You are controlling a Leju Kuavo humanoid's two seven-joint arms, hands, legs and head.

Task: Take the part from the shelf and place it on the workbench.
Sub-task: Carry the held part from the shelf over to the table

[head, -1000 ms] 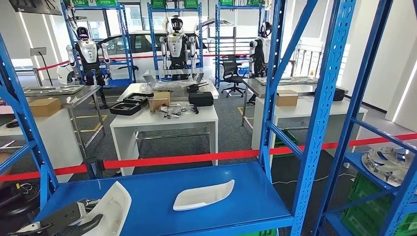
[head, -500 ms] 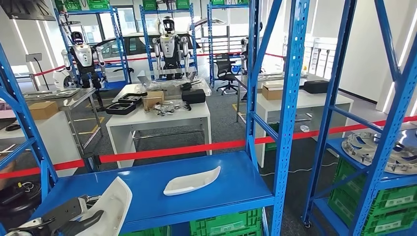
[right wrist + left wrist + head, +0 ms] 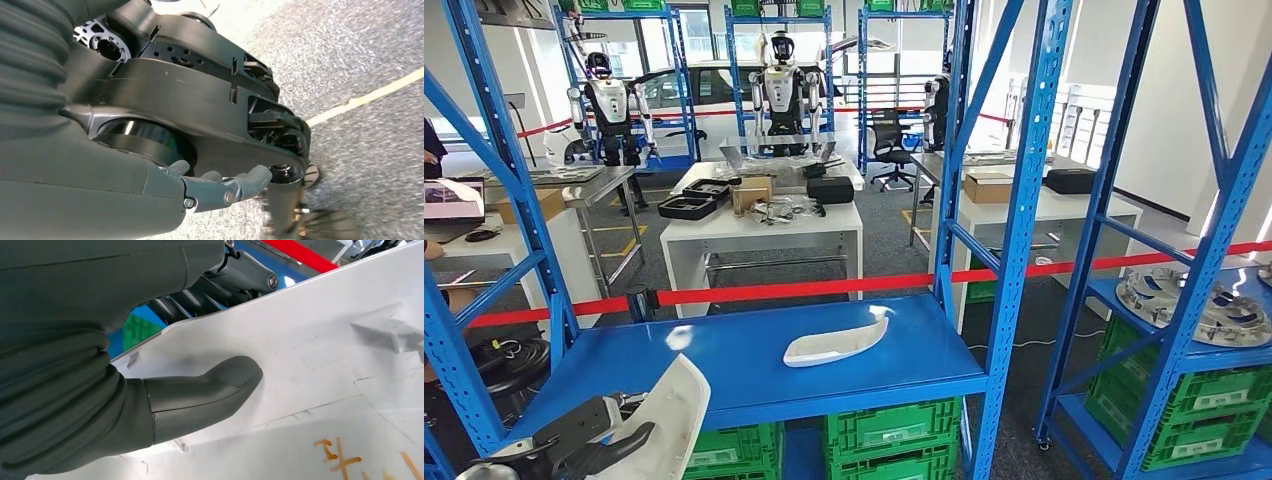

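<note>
Blue shelf rack ahead, white workbench well beyond it behind the red barrier tape. Pick step judged done: left hand grips a white moulded plastic part at the shelf's near left corner, thumb pressed flat on the part's face, fingers behind its edge. A second white part lies flat mid-shelf, untouched. Right hand hangs by the robot's side holding nothing, fingers loosely extended. Remaining: carry to a workbench, set down.

Blue shelf open ahead; blue uprights flank it
</note>
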